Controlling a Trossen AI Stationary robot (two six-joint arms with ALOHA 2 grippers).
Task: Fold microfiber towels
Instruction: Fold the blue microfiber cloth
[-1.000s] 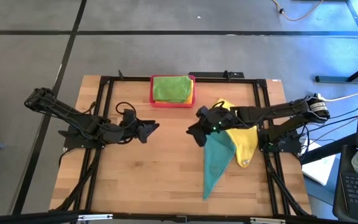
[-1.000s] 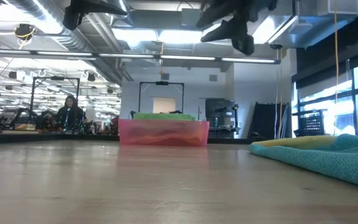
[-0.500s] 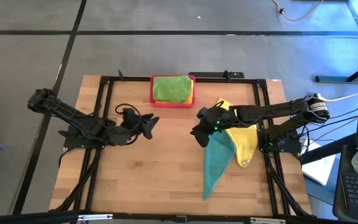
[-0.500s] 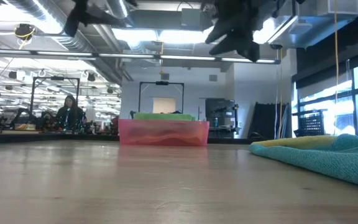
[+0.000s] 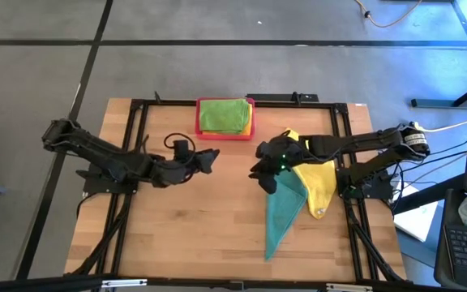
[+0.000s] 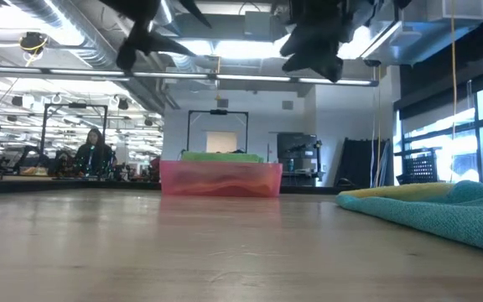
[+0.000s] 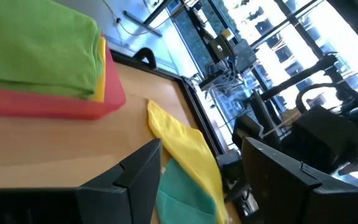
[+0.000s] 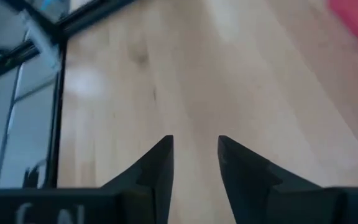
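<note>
A teal towel (image 5: 280, 215) lies crumpled in a long wedge on the table's right half. It touches a yellow towel (image 5: 319, 182) lying flat beside it on the right. A bright green towel (image 5: 224, 115) rests folded in the pink tray (image 5: 199, 130), over a yellow layer (image 7: 101, 68). My right gripper (image 5: 266, 180) hangs open, high above the teal towel's far end, with nothing between its fingers (image 8: 160, 162). My left gripper (image 5: 212, 158) is part open and empty. It is high over the table's middle and points toward the two towels (image 7: 179, 134).
The pink tray (image 6: 220, 180) stands at the middle of the table's far edge. Bare wood lies between the two grippers and along the near edge. A black frame (image 5: 136, 122) runs along the table's sides. A person sits far off in the room (image 6: 93, 151).
My left gripper has moved toward the table's right, nearer the towels. It has sunk a little and rolled, and it stays open. My right gripper has rolled on the spot above the teal towel. The towels have not moved.
</note>
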